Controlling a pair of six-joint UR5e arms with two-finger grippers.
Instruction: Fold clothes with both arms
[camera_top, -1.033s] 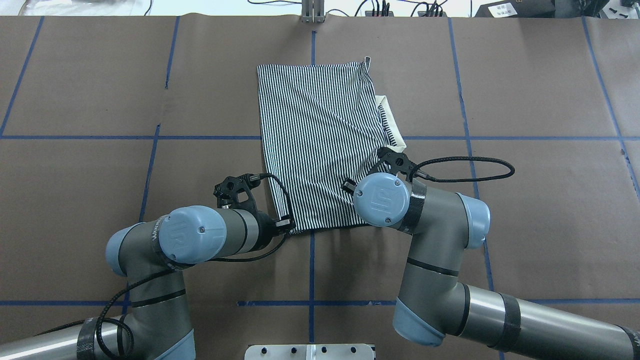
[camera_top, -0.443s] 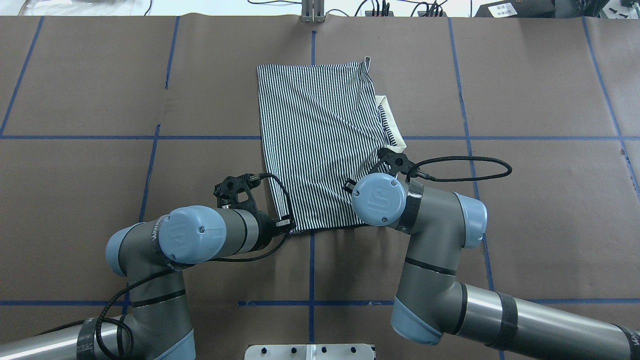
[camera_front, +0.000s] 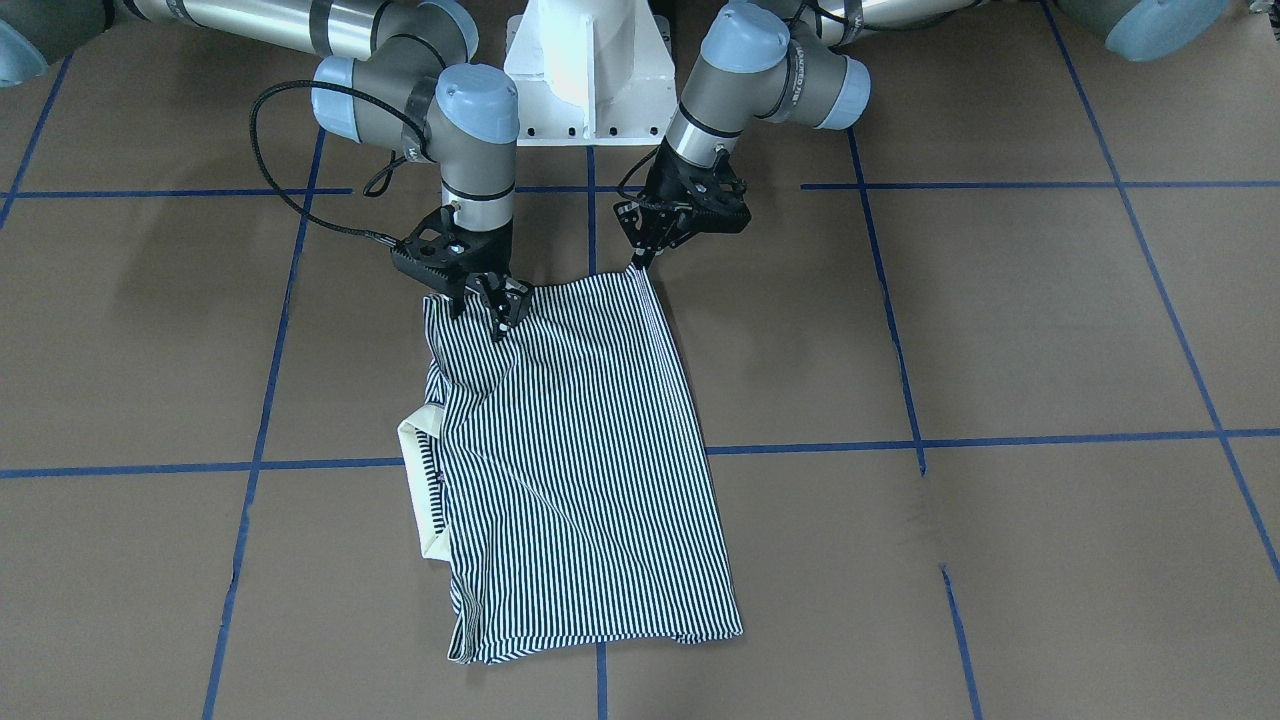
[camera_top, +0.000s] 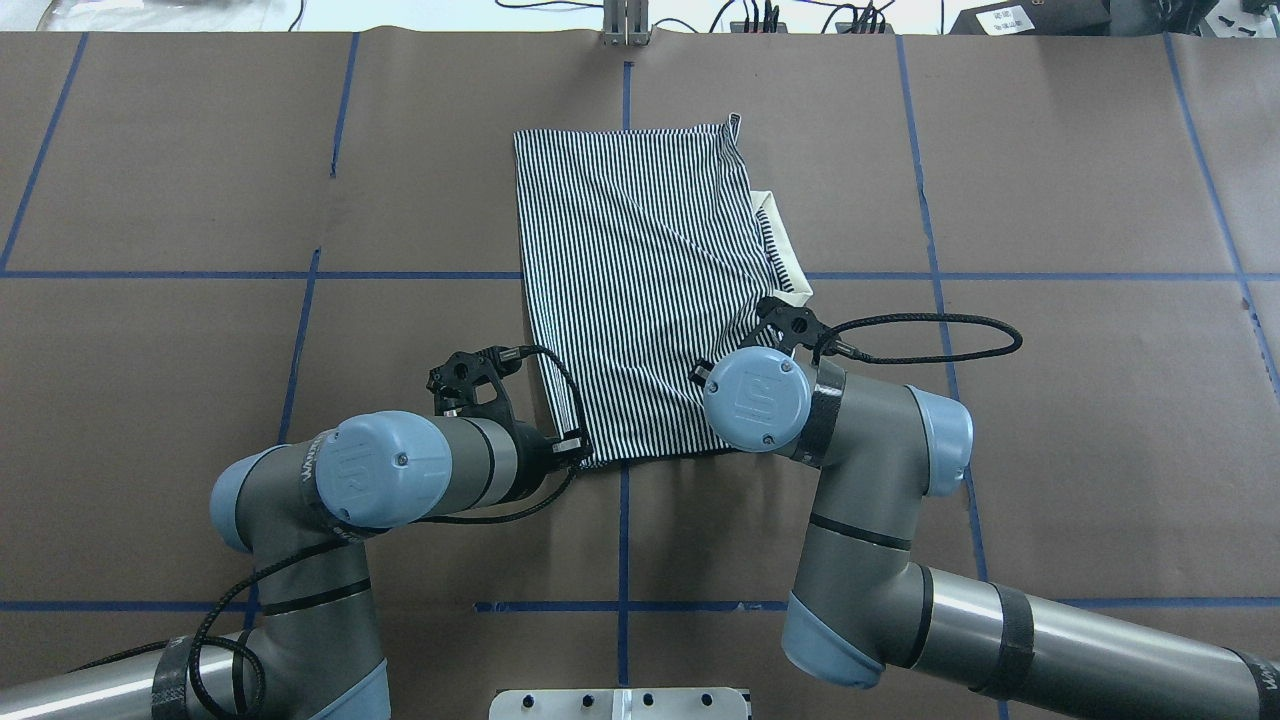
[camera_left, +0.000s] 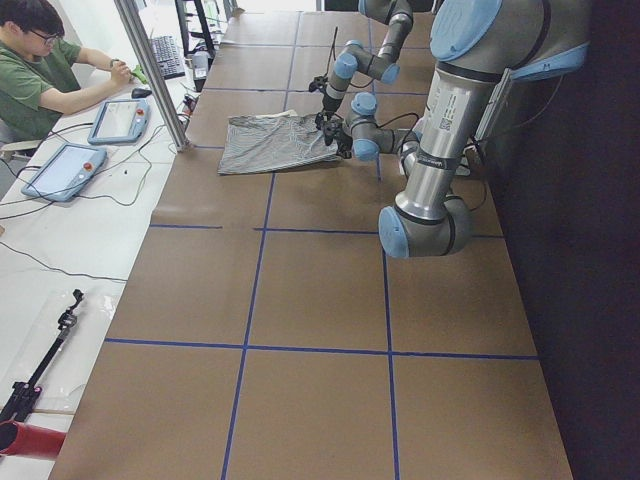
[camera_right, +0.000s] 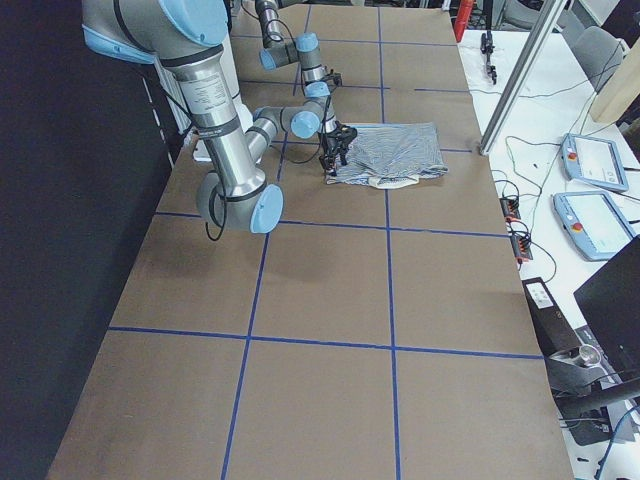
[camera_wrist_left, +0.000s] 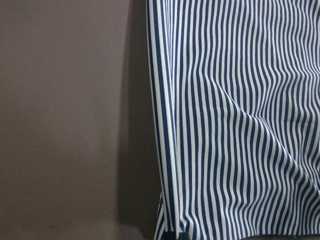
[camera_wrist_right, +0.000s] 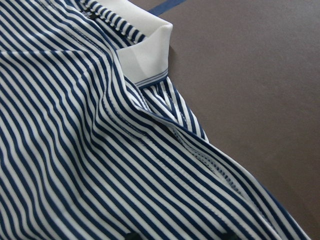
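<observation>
The striped polo shirt (camera_front: 580, 470) lies folded into a tall rectangle on the brown table, its cream collar (camera_front: 415, 470) poking out at one side. In the front-facing view my left gripper (camera_front: 637, 265) is shut on the shirt's near-robot corner. My right gripper (camera_front: 490, 310) is closing on the other near-robot corner, and the hem lies between them. From overhead the shirt (camera_top: 640, 280) is in mid-table with my left gripper (camera_top: 578, 455) at its near corner. The right arm's wrist (camera_top: 755, 398) hides its gripper there. The right wrist view shows raised folds (camera_wrist_right: 75, 150) and the collar (camera_wrist_right: 145, 52).
Blue tape lines (camera_top: 625, 530) grid the brown table. The white pedestal base (camera_front: 585, 70) stands between the arms. A person (camera_left: 40, 70) sits at a side table with teach pendants (camera_left: 120, 120) beyond a metal post (camera_left: 150, 70). Cables and more pendants (camera_right: 590, 160) lie past the far edge.
The right arm's wrist has shifted slightly to the left in the overhead view. The left arm and the shirt look unchanged.
</observation>
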